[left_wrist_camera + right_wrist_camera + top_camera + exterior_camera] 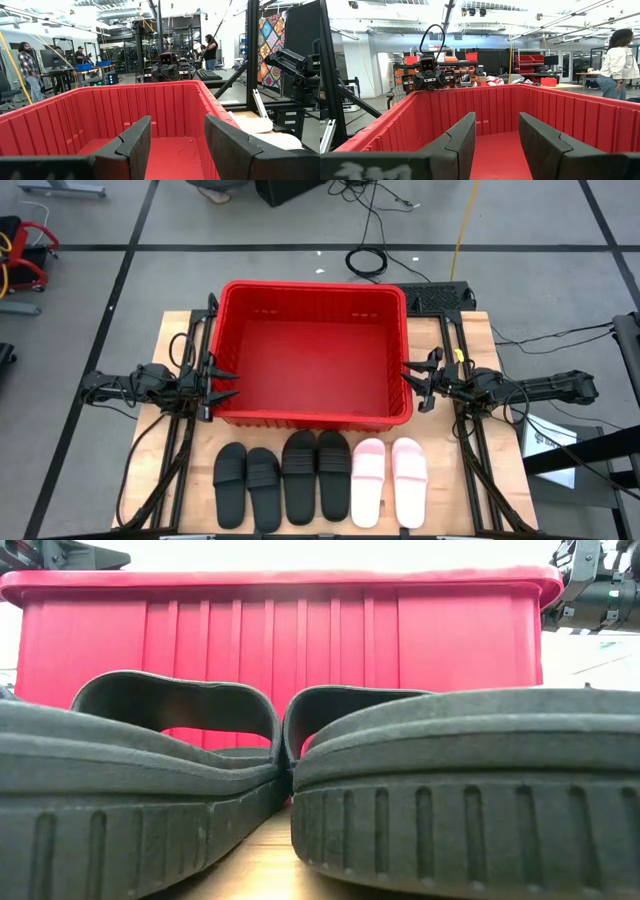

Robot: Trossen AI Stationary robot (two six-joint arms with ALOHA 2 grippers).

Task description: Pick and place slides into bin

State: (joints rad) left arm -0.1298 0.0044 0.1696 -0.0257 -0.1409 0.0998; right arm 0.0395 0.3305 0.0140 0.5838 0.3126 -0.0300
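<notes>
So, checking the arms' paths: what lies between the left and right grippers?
The red bin, empty inside, spans the stretch between the left gripper and right gripper, seen in the high view.

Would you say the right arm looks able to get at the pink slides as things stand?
Probably yes. The right tool hovers open at the red bin's right rim, and the two pink slides lie uncovered on the table just in front of it, with nothing in between.

Overhead down; low level; wrists share bin [312,355] (facing).
</notes>
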